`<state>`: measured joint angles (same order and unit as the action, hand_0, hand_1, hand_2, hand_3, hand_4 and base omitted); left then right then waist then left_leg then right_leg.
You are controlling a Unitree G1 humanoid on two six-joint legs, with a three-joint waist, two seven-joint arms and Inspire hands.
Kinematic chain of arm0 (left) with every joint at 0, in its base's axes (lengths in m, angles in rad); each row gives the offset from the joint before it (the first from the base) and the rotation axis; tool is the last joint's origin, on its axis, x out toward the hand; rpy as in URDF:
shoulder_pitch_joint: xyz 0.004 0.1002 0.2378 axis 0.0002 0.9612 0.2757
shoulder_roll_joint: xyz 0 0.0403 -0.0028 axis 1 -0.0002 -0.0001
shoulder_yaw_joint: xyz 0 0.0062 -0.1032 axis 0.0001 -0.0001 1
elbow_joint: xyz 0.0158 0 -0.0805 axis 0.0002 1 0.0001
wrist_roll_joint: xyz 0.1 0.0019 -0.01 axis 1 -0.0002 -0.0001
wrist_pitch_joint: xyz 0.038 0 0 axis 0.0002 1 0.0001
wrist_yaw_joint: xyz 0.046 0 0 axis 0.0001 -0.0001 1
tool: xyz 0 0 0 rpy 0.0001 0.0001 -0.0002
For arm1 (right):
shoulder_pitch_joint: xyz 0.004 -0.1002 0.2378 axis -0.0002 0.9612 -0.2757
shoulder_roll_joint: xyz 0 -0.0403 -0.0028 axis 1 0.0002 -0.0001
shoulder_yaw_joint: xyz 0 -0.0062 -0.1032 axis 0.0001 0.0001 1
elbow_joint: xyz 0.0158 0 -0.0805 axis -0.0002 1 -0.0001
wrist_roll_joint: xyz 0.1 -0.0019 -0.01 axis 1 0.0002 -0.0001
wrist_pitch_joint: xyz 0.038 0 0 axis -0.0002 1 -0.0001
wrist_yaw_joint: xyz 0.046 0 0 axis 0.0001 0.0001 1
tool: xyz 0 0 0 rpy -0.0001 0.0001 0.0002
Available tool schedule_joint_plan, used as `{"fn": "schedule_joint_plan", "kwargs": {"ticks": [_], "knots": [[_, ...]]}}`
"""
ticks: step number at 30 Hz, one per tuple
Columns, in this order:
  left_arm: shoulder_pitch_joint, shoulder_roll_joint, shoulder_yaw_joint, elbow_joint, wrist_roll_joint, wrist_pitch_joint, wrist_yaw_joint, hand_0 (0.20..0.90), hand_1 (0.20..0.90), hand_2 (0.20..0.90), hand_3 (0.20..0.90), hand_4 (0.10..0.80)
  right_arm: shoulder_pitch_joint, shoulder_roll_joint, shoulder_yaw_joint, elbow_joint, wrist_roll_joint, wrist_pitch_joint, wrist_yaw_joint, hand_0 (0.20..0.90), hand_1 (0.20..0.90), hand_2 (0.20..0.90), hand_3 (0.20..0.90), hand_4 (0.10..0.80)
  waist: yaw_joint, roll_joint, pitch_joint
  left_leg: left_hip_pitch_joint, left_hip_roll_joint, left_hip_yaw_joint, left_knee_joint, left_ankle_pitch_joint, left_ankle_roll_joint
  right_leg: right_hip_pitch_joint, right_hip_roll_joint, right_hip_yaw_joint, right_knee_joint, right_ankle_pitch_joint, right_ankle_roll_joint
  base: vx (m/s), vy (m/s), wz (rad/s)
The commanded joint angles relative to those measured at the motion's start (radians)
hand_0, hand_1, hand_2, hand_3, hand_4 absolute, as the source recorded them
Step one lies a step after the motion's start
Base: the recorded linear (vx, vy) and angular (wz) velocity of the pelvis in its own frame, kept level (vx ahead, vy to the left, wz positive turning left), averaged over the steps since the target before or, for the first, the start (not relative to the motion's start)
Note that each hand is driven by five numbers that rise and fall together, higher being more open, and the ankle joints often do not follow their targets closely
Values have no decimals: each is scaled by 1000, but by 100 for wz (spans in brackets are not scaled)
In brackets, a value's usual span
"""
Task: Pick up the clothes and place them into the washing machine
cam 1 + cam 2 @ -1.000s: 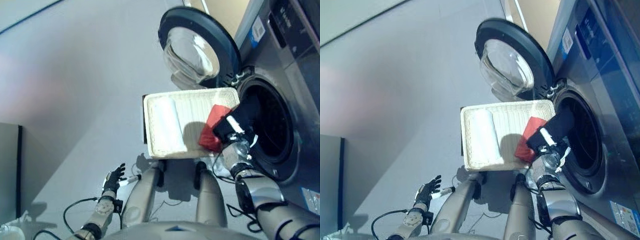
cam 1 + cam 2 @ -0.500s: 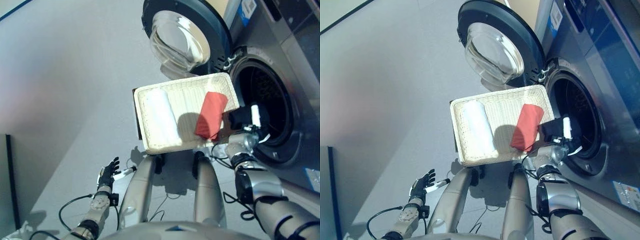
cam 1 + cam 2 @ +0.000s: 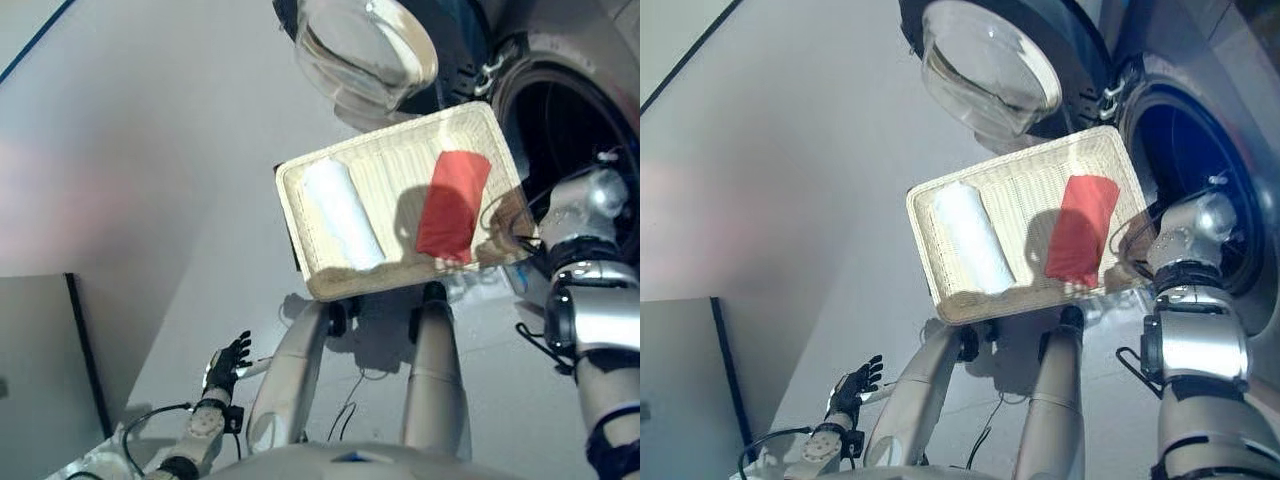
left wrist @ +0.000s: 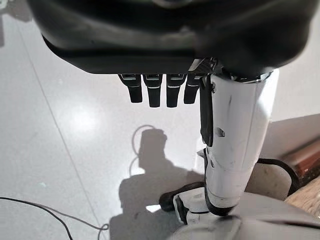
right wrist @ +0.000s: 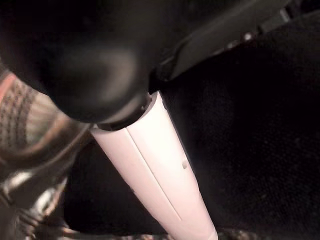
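A shallow wicker basket (image 3: 400, 170) holds a rolled white cloth (image 3: 342, 214) and a folded red cloth (image 3: 454, 205). It sits next to the washing machine's dark drum opening (image 3: 570, 125). My right arm reaches past the basket's right edge into the drum, and the hand is hidden behind the rim. The right wrist view shows my right hand's white-covered thumb (image 5: 157, 167) against darkness, with wicker (image 5: 20, 120) at the side. My left hand (image 3: 228, 358) hangs open and empty low over the floor, as the left wrist view (image 4: 160, 90) also shows.
The machine's round glass door (image 3: 365, 50) stands open above the basket's far edge. A sliver of the dark brown box (image 3: 297, 255) shows at the basket's left. Grey floor (image 3: 150, 150) spreads to the left, with a grey panel (image 3: 40, 370) at lower left.
My right hand moved from near the red cloth into the drum. The red cloth now lies flat in the basket. The camera has shifted.
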<state>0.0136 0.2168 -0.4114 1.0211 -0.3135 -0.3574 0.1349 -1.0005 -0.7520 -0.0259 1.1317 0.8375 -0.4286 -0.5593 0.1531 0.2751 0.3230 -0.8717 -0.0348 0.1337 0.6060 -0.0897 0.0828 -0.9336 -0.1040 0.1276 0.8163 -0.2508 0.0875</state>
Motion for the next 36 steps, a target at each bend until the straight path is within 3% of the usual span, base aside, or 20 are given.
{"fn": "schedule_joint_plan", "kwargs": {"ticks": [1, 5, 6, 7, 16, 22, 30, 36], "knots": [[60, 47, -1, 5, -40, -29, 17, 900, 900, 900, 900, 800, -214, -251, 135, -128, -147, -105, -51, 200, 200, 200, 200, 300, -14, -6, -84, 29, -43, -19, 31, -111, -2, 44, 34, -76, -107, 74, -91, 0, 0, 0], [52, 42, -7, 12, -41, -26, 30, 900, 900, 900, 900, 800, -215, -290, 133, -116, -210, -92, -104, 200, 200, 200, 200, 300, -24, 0, -93, 32, -49, -22, 27, -112, -5, 37, 38, -69, -94, 67, -98, 17, -4, -6], [52, 42, -8, 12, -41, -26, 30, 900, 900, 900, 900, 800, -216, -290, 134, -116, -210, -91, -105, 345, 345, 345, 345, 404, -24, 0, -93, 32, -49, -22, 27, -112, -5, 37, 38, -68, -94, 67, -98, 24, 2, -4], [51, 36, -12, 18, -36, -26, 33, 900, 900, 900, 900, 800, -202, -283, 127, -78, -216, -82, -116, 900, 900, 900, 900, 800, -26, 4, -100, 33, -50, -21, 21, -113, -6, 40, 39, -69, -98, 67, -99, 0, 0, 0], [38, 6, -26, 59, -60, -23, 28, 900, 900, 900, 900, 800, -160, -183, 116, 13, -148, -75, -49, 900, 900, 900, 900, 800, -27, 17, -108, 67, -53, -19, -55, -84, -18, 61, 38, -69, -152, 95, -96, 0, 0, 0], [27, -9, -21, 108, -61, -14, 29, 900, 900, 900, 900, 800, -107, -57, 95, 97, -98, -57, -4, 900, 900, 900, 900, 800, -24, 16, -112, 96, -53, -21, -101, -62, -27, 98, 36, -75, -195, 114, -92, -1, -4, -1], [-10, -16, -10, 150, -44, -1, 23, 900, 900, 900, 900, 800, -9, 126, 104, 198, -51, 2, 96, 900, 900, 900, 900, 800, -21, -22, -90, 122, -45, -44, -145, -28, -39, 153, 33, -108, -266, 151, -85, -15, -55, 7], [-18, -8, 13, 149, -29, 5, 20, 900, 900, 900, 900, 800, 82, 255, 109, 254, -58, 46, 139, 900, 900, 900, 900, 800, -10, -58, -75, 158, -41, -56, -204, 39, -42, 214, 19, -151, -343, 210, -85, -30, -38, 11]]}}
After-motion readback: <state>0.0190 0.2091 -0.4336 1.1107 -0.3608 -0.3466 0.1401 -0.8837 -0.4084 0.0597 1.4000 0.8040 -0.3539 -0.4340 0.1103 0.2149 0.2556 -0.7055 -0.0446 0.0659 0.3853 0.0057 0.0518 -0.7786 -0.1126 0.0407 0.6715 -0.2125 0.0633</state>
